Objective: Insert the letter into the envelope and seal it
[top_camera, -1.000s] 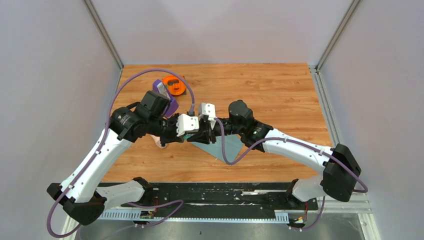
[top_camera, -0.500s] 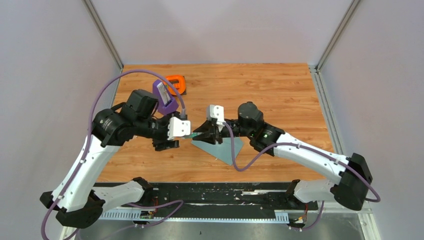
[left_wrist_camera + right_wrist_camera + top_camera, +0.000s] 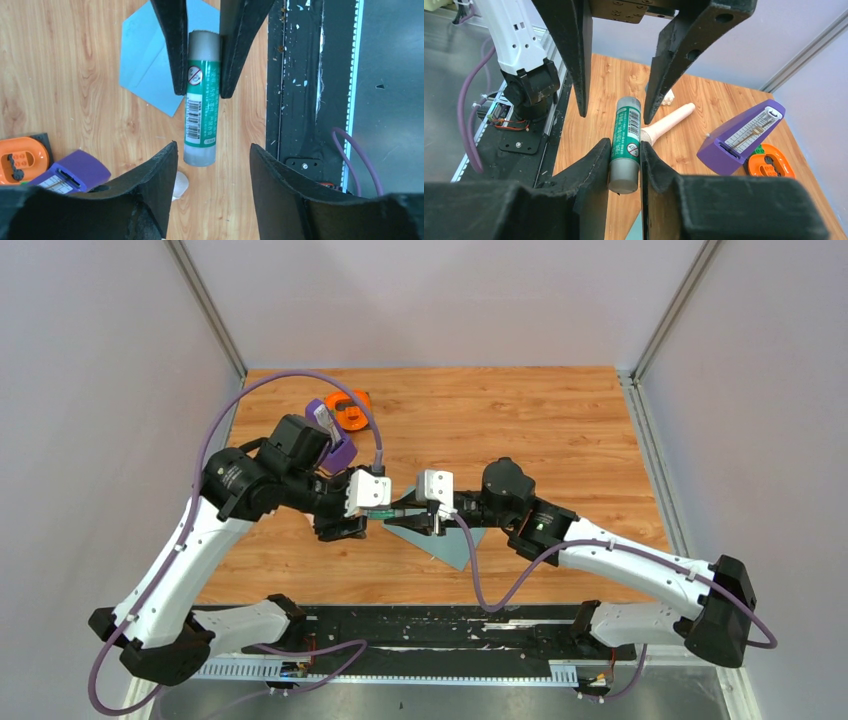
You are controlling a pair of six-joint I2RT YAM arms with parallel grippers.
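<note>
Green-labelled glue stick (image 3: 625, 145) is clamped between the right fingers (image 3: 584, 180), its other end flanked, untouched, by the wide-spread left fingers (image 3: 150, 180).

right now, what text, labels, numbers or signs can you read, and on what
No words can be read.
glue stick: round crossed-out sign and a barcode; label print too small to read.
purple metronome: scale marks too blurred to read.
</note>
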